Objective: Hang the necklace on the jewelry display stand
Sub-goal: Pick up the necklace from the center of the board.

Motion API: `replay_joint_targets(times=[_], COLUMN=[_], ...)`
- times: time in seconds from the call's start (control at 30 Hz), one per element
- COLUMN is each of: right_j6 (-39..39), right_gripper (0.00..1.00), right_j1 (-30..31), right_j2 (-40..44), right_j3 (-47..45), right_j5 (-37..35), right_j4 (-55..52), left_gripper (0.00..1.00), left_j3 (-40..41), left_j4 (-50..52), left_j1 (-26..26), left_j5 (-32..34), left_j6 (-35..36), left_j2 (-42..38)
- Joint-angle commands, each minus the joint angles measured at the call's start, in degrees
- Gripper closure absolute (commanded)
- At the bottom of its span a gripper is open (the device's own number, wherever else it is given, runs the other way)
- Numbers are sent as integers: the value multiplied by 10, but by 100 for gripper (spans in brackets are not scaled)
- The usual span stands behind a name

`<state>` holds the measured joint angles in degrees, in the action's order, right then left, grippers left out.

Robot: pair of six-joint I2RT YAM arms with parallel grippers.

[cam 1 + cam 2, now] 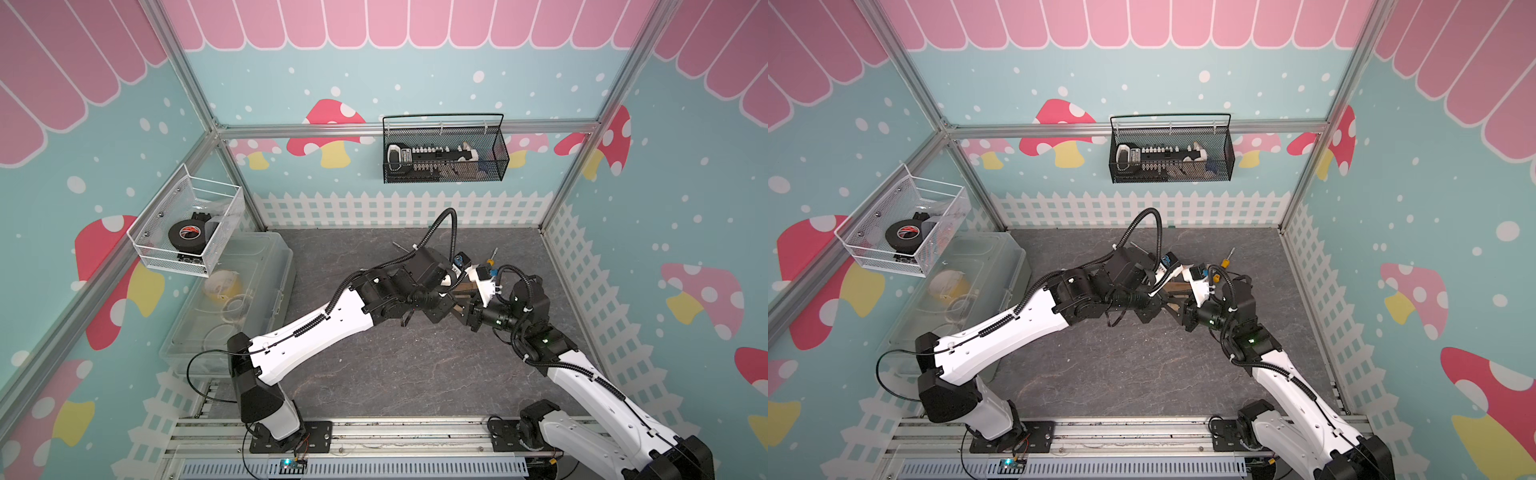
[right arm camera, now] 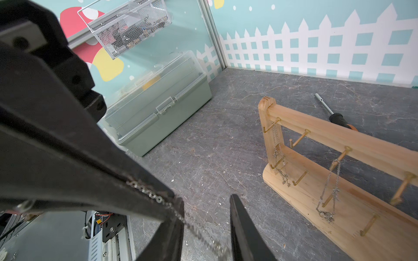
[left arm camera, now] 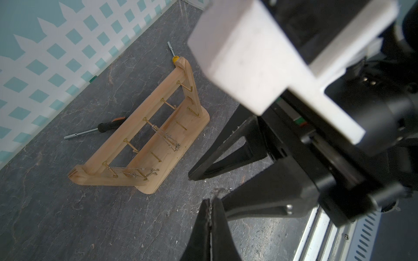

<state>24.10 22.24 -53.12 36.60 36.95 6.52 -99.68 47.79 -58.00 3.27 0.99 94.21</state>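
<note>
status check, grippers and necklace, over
left gripper shut on necklace. right gripper open beside it. jewelry display stand upright, two chains already hung. screwdrivers lie behind it.

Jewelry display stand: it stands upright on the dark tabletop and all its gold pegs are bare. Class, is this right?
Not quite. The jewelry display stand does stand upright on the dark tabletop, but its pegs are not all bare. The right wrist view shows two silver chains hanging, an end necklace on the end peg and a second necklace further along.
</note>
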Motion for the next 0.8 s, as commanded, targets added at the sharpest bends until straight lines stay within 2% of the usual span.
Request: replay_joint_targets(times=[0.0,0.13,0.37,0.53,0.77], right_j6=[10,23,36,3,-19], right_gripper=[66,69,90,97,100], right_j1=[5,13,18,18,18], right_j2=[3,-8,-17,22,48], right_j3=[-11,-16,-18,-3,19], right_j5=[1,-16,-36,-94,-163], right_j4=[29,65,102,13,-86], left_gripper=[100,100,100,100,100], left_j3=[-16,-20,-19,-9,22], left_j4=[5,5,2,-9,-67], left_j1=[-2,-3,-3,1,14], left_j5=[-8,-16,-8,26,52], left_j6=[-1,-3,-4,-1,-10], left_j2=[-17,-17,-16,-14,5])
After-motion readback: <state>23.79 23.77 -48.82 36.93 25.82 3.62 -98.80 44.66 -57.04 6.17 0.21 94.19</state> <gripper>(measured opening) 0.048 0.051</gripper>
